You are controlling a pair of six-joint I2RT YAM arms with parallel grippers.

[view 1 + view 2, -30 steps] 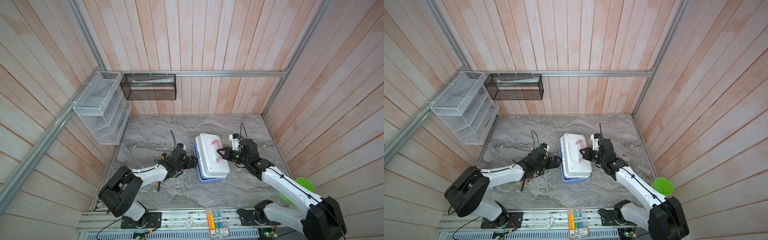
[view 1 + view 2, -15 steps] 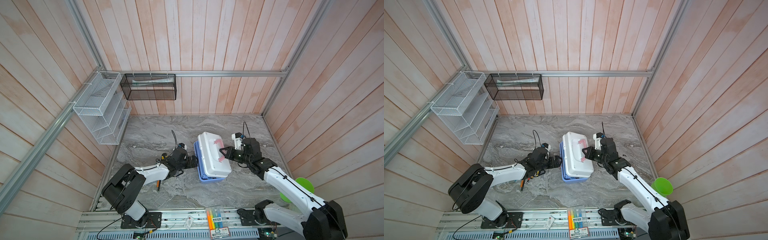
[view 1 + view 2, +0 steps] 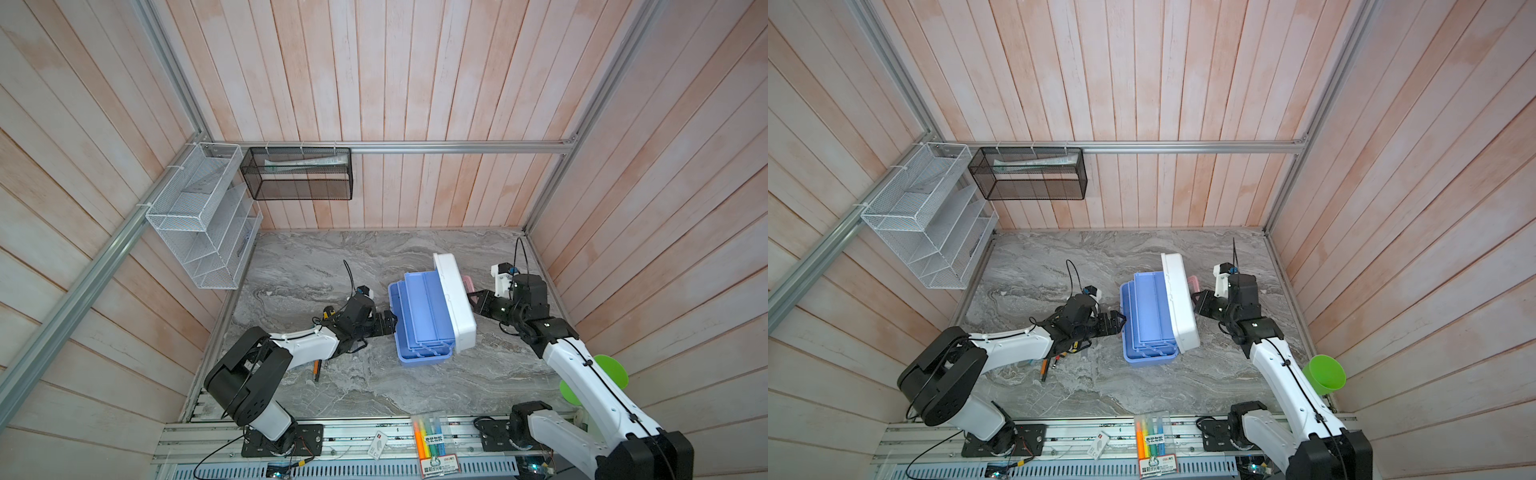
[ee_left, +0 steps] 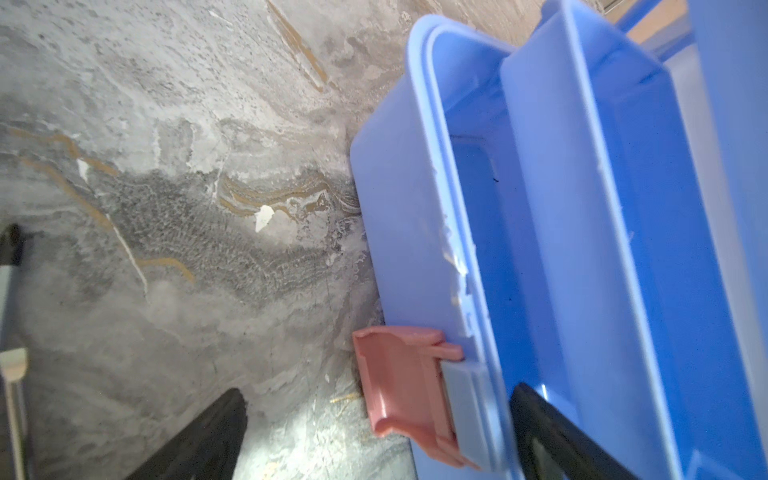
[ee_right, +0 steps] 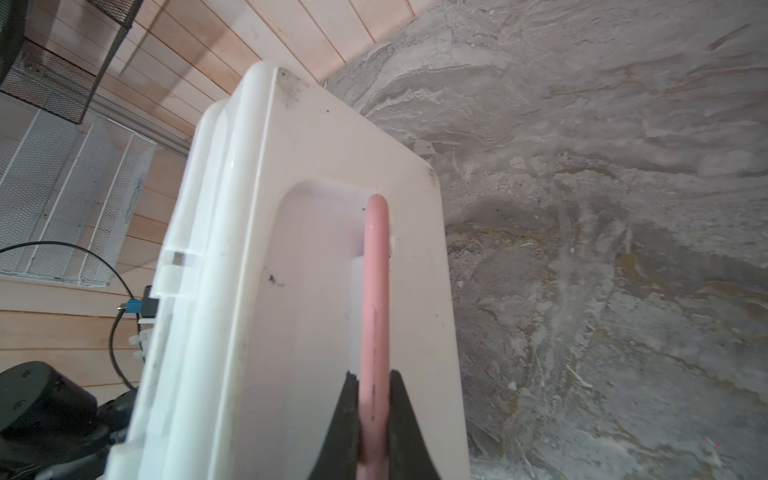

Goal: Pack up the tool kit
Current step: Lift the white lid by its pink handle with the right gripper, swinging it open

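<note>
The tool kit case sits mid-table, its light blue base (image 3: 419, 332) showing bare inner trays (image 3: 1152, 311). Its white lid (image 3: 455, 303) stands swung up, nearly upright, on the right side. My right gripper (image 5: 374, 378) is shut on the pink handle (image 5: 375, 291) of the lid, also seen in both top views (image 3: 473, 297). My left gripper (image 4: 374, 436) is open at the base's left rim by the pink latch (image 4: 399, 382): one finger (image 4: 552, 436) lies inside the base, one (image 4: 199, 440) outside. Small orange and dark tools (image 3: 316, 370) lie partly under the left arm.
A clear pack of highlighters (image 3: 432, 440) lies on the front rail. A green cup (image 3: 1325, 374) sits by the right arm. A white wire rack (image 3: 199, 216) and a black mesh basket (image 3: 297, 174) hang on the walls at back left.
My right gripper has pulled the lid up by its handle, from lying on the base to nearly upright, uncovering the blue trays. The left gripper has stayed at the rim.
</note>
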